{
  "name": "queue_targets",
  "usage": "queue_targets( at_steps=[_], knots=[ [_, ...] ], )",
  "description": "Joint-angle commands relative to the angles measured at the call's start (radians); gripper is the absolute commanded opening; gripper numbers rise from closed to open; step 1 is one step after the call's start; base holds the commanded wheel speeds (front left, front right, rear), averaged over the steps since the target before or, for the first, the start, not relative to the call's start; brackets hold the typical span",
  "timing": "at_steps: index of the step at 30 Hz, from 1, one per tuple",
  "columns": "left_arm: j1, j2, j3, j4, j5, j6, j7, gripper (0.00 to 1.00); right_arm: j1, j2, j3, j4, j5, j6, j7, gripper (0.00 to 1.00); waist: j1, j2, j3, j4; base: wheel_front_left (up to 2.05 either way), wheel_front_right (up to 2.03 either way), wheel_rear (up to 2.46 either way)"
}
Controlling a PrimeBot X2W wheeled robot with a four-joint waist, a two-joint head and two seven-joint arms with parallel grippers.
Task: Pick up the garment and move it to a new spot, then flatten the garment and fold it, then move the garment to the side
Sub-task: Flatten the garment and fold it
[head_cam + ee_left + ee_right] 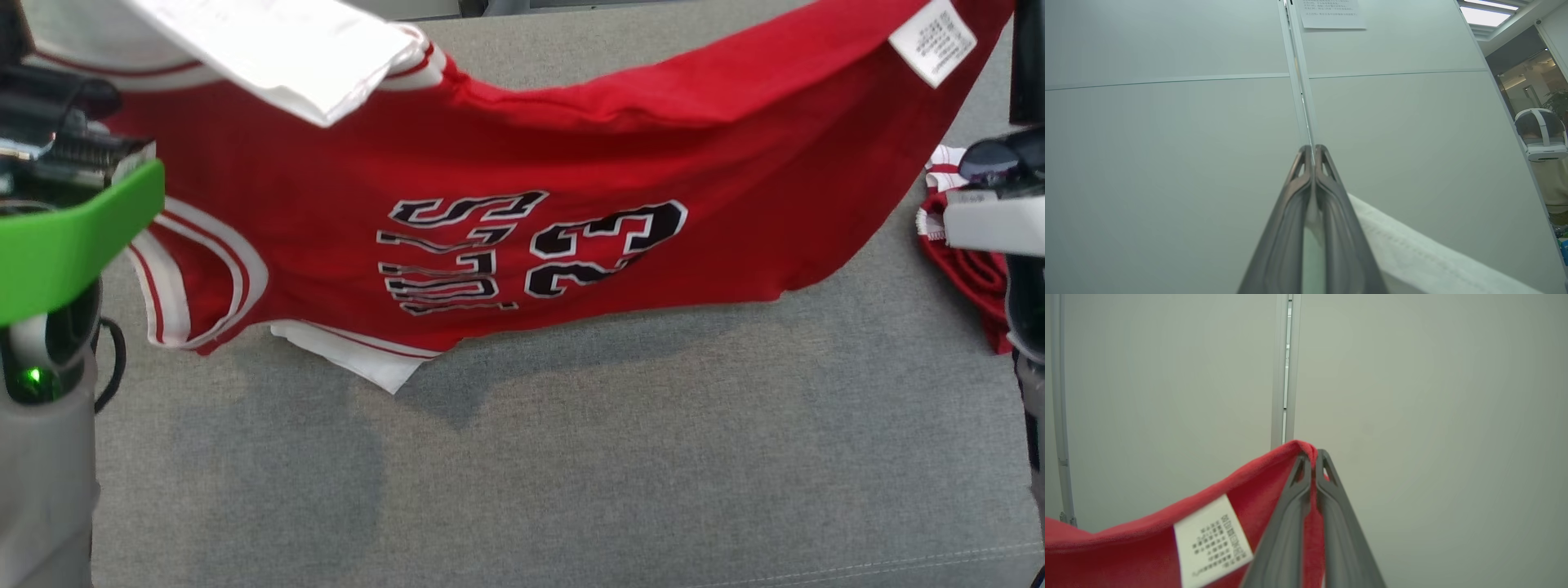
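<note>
Free grey surface [571, 474] under the hung jersey [490, 163]; red heap [971, 278] rightward

Left pincer [1314, 150] clamped, right pincer [1312, 455] clamped

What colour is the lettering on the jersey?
The lettering is black, outlined white; head view shows it best.

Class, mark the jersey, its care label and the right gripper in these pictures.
jersey [735, 204], head view, red cloth right of the number.
care label [932, 39], head view, middle of the white tag.
right gripper [1313, 455], right wrist view, between the fingertips pinching the red hem.
</note>
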Motion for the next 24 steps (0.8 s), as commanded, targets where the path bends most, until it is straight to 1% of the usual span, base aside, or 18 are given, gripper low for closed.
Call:
queue_targets(
  at_steps=[1, 6, 11, 17, 22, 23, 24],
  knots=[
    [-0.057, 0.003, -0.007, 0.033, -0.005, -0.016, -0.005, 0.0, -0.05, -0.012, 0.002, 0.027, 0.01, -0.001, -0.002, 0.0, 0.0, 0.0, 0.034, 0.002, 0.0, 0.0, 0.0],
    [-0.273, -0.008, -0.051, 0.215, -0.001, -0.073, -0.043, 0.0, -0.259, -0.039, 0.026, 0.178, 0.054, -0.001, -0.014, 0.0, 0.0, 0.0, 0.1, 0.009, 0.0, 0.0, 0.0],
    [-0.509, -0.016, -0.069, 0.451, 0.018, -0.1, -0.109, 0.0, -0.501, -0.02, 0.076, 0.365, 0.073, -0.001, -0.051, 0.0, 0.0, 0.0, 0.153, 0.012, 0.0, 0.0, 0.0],
    [-0.733, -0.02, -0.064, 0.729, 0.036, -0.111, -0.155, 0.0, -0.748, 0.055, 0.108, 0.643, 0.056, -0.001, -0.145, 0.0, 0.0, 0.0, 0.173, -0.01, 0.0, 0.0, 0.0],
    [-0.831, -0.038, -0.027, 0.938, 0.013, -0.109, -0.162, 0.0, -0.882, 0.128, 0.088, 0.891, 0.034, -0.001, -0.206, 0.0, 0.0, 0.0, 0.173, -0.029, 0.0, 0.0, 0.0],
    [-0.831, -0.038, -0.027, 0.938, 0.013, -0.109, -0.162, 0.0, -0.882, 0.128, 0.088, 0.891, 0.034, -0.001, -0.206, 0.0, 0.0, 0.0, 0.173, -0.029, 0.0, 0.0, 0.0],
    [-0.839, -0.043, -0.026, 0.985, 0.007, -0.111, -0.163, 0.0, -0.898, 0.138, 0.088, 0.941, 0.03, -0.001, -0.21, 0.0, 0.0, 0.0, 0.174, -0.03, 0.0, 0.0, 0.0]
  ],
)
